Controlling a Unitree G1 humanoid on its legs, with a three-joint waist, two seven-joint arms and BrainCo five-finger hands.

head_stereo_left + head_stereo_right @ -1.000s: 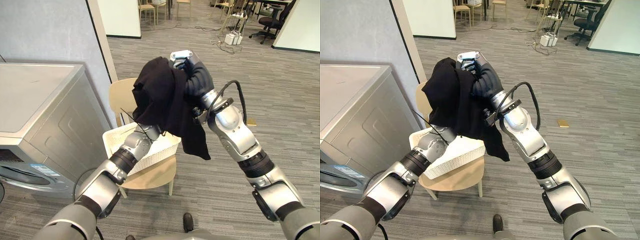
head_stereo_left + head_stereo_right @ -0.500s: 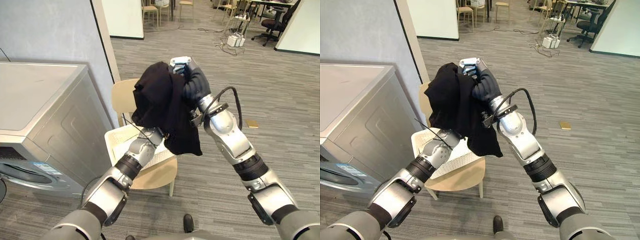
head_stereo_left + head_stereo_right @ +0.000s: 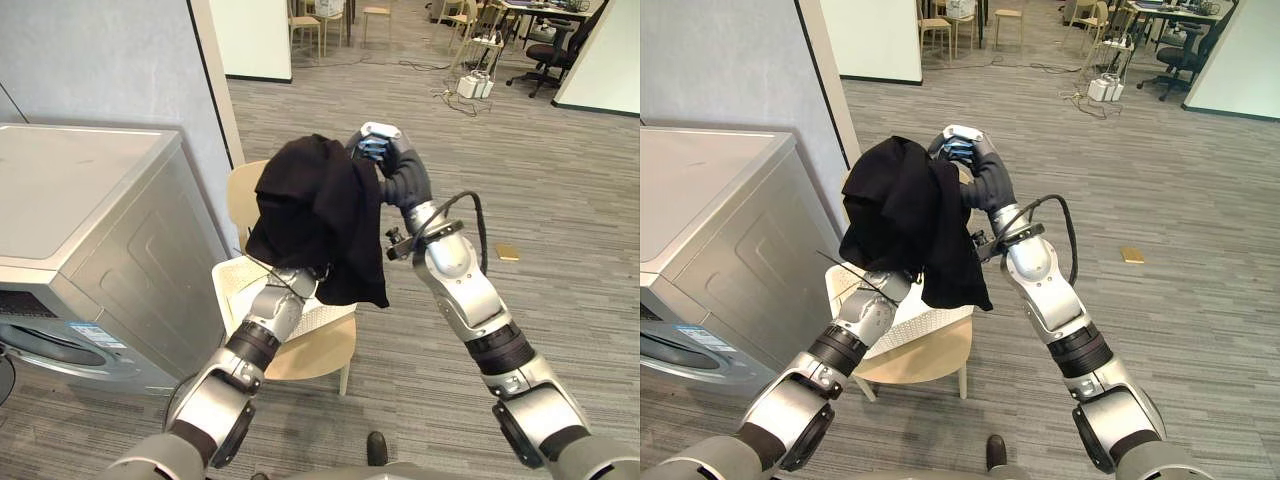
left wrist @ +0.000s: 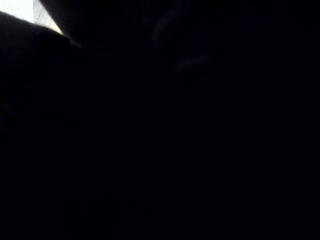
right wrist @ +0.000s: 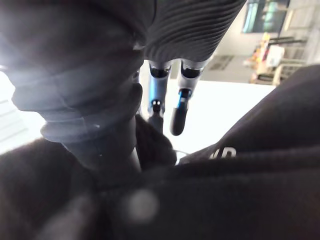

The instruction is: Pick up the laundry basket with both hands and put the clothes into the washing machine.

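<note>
A black garment (image 3: 318,215) hangs in the air above the white laundry basket (image 3: 232,285), which sits on a pale wooden chair (image 3: 310,352). My left arm rises from the lower left into the cloth. My left hand is buried under it, and the left wrist view is black fabric (image 4: 180,130). My right hand (image 3: 397,168) is at the garment's top right edge. In the right wrist view its fingers (image 5: 178,117) stand bent just off the cloth (image 5: 240,165), gripping nothing.
A grey washing machine (image 3: 80,230) stands at the left, beside the chair, with a grey wall panel (image 3: 110,60) behind it. Carpeted floor spreads to the right. Office chairs and a power strip (image 3: 470,85) sit far back.
My right hand's fingers have partly opened and come off the garment. The cloth has shifted left with my left arm, and its hanging end now sits higher.
</note>
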